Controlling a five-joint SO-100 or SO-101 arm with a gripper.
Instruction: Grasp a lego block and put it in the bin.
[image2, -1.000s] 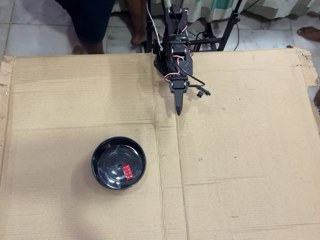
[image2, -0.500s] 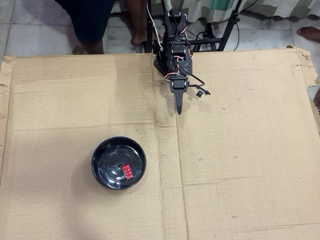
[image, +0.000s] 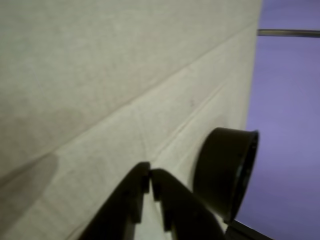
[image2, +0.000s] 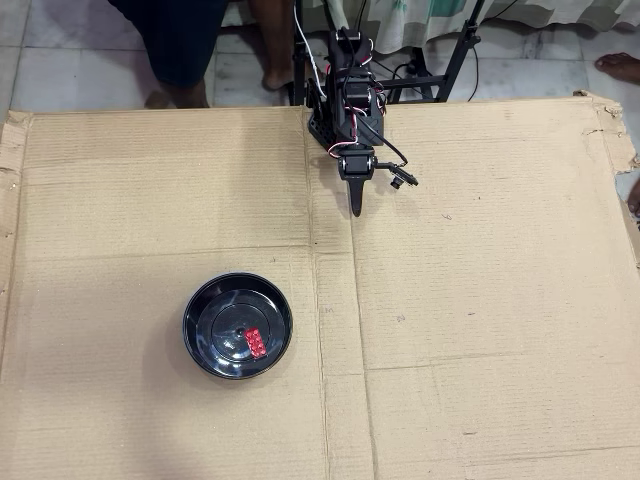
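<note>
In the overhead view the red lego block (image2: 256, 342) lies inside the black bowl (image2: 203, 303), the bin, on its flat centre toward the right. The bowl stands on the cardboard at lower left of centre. My gripper (image2: 356, 209) is far from it, near the arm's base at the top middle, pointing down at the cardboard. Its jaws are together and hold nothing. In the wrist view the gripper (image: 150, 173) shows two dark fingers nearly touching over bare cardboard. The block is out of the wrist view.
A large flattened cardboard sheet (image2: 480, 300) covers the table, with creases and a torn right edge. The arm's base and cables (image2: 345, 90) stand at the top edge. A person's legs (image2: 180, 40) are behind the table. The black bowl shows in the wrist view's lower right.
</note>
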